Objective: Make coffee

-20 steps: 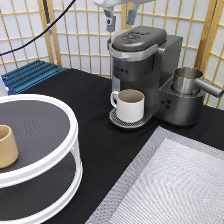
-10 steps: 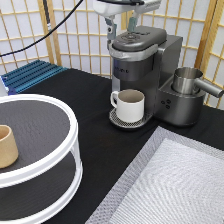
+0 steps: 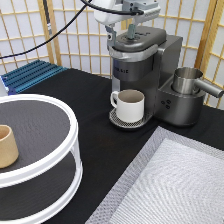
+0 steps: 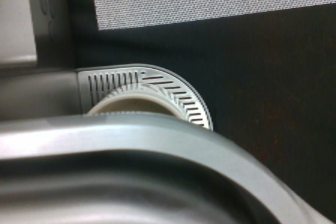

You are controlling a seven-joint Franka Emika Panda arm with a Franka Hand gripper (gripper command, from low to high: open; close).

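1. The gripper (image 3: 131,31) has come down over the last second and now sits right on top of the coffee machine (image 3: 145,75), at the lid. A moment ago it hung higher, toward the exterior view's top.
2. It is partly open.
3. The coffee pod is nowhere to be seen. I would guess it is already inside the machine, but nothing shows it.
4. The cream mug (image 3: 130,104) stands on the drip tray (image 4: 169,95) under the spout, so that part looks ready.
5. A tan cup (image 3: 7,146) sits apart on the white round stand (image 3: 55,165), at the exterior view's left of the bench (image 3: 75,95).
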